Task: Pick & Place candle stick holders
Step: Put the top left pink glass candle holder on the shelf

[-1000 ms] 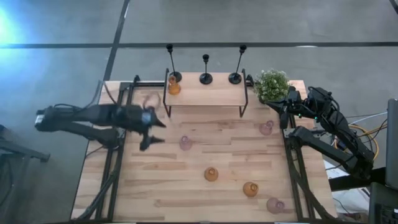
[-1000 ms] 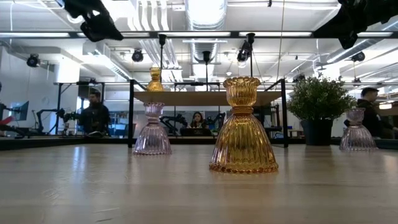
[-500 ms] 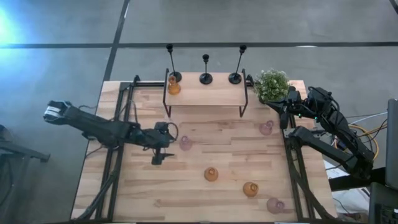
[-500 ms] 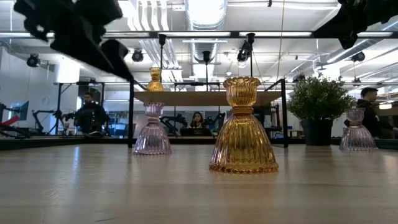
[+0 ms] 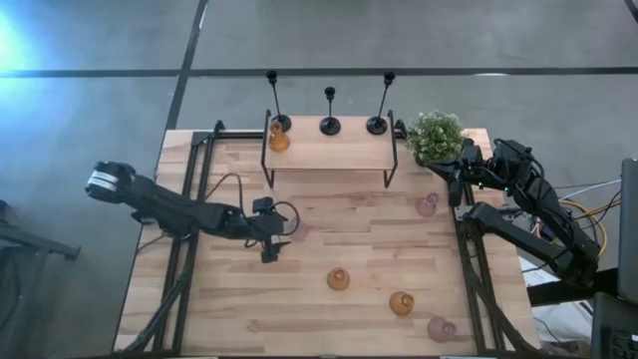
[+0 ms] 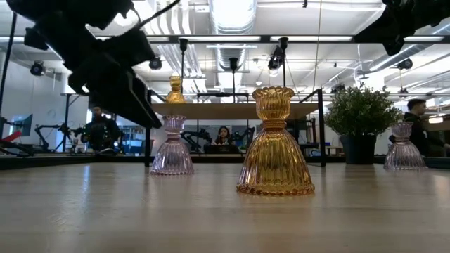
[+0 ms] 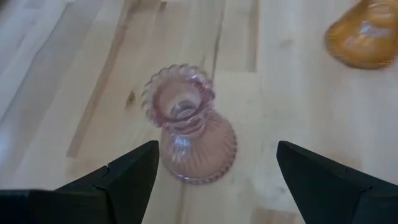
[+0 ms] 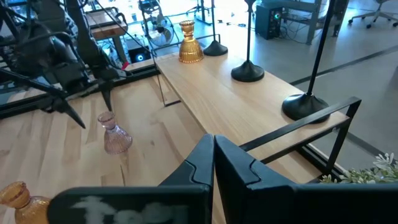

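Note:
A pink glass candle stick holder (image 7: 189,134) stands upright on its flared base on the table. My left gripper (image 7: 217,149) is open just short of it, slanting down, one finger on each side and neither touching; the high view shows the gripper (image 5: 271,237) left of that holder (image 5: 298,229). Two amber holders (image 5: 339,279) (image 5: 402,303) and two more pink ones (image 5: 427,204) (image 5: 442,329) stand on the table. One amber holder (image 5: 279,140) and three black holders (image 5: 330,125) stand on the wooden shelf (image 5: 329,152). My right gripper (image 8: 213,155) waits shut, raised at the table's right.
A bushy green plant (image 5: 436,135) stands at the shelf's right end. The shelf's black legs (image 5: 269,179) rise just beyond the left gripper. People sit in the room behind the table (image 6: 104,130). Bare wood lies along the table's near left (image 5: 229,309).
My left gripper has come down and moved toward the table's right, up to the pink holder, tipping further downward. It has stayed open. No holder has moved.

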